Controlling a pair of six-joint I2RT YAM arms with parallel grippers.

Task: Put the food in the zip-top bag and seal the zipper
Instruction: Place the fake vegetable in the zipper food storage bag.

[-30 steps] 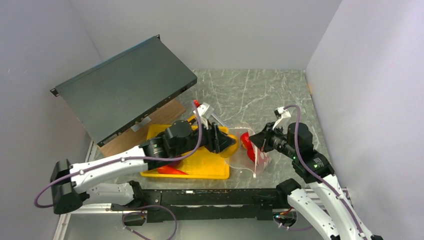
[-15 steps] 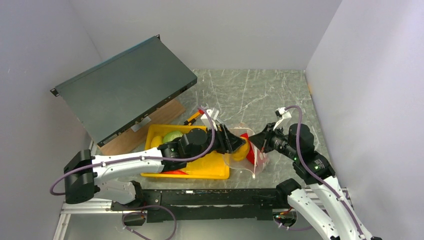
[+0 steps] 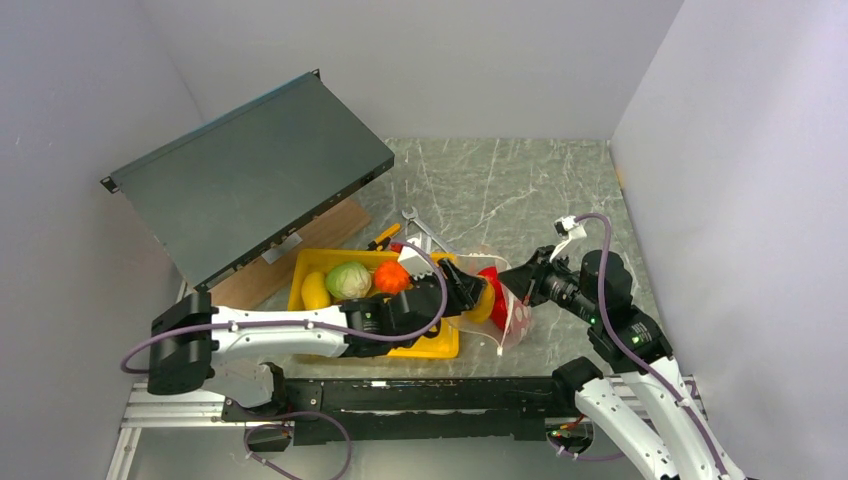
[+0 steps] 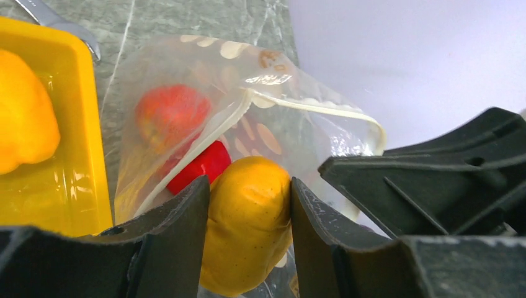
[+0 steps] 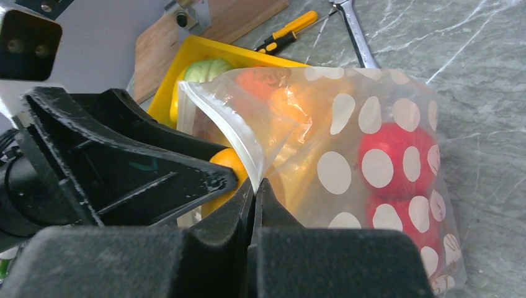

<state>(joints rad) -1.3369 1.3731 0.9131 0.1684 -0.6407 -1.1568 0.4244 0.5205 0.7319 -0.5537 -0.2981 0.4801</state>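
Left claw [image 4: 248, 202] pinches the mango [image 4: 247, 239] at the zip-top bag [image 5: 372, 124] mouth; snagging the zipper [image 4: 211, 133] could tug it from the pinching right claw [image 5: 253, 200].

The left gripper [image 4: 250, 198] is reaching farther right, pushing the yellow mango [image 4: 247, 239] into the mouth of the zip-top bag [image 4: 291, 133] (its arm is uncovering the cabbage [image 3: 347, 280] and pumpkin [image 3: 392, 277]).

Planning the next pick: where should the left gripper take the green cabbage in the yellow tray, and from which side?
Grip the cabbage across its widest middle, coming straight down from above. It is round with no handle, and sits in the tray between the yellow piece and the orange pumpkin, so its left and right look crowded. Fingers near-to-far probably fit best.
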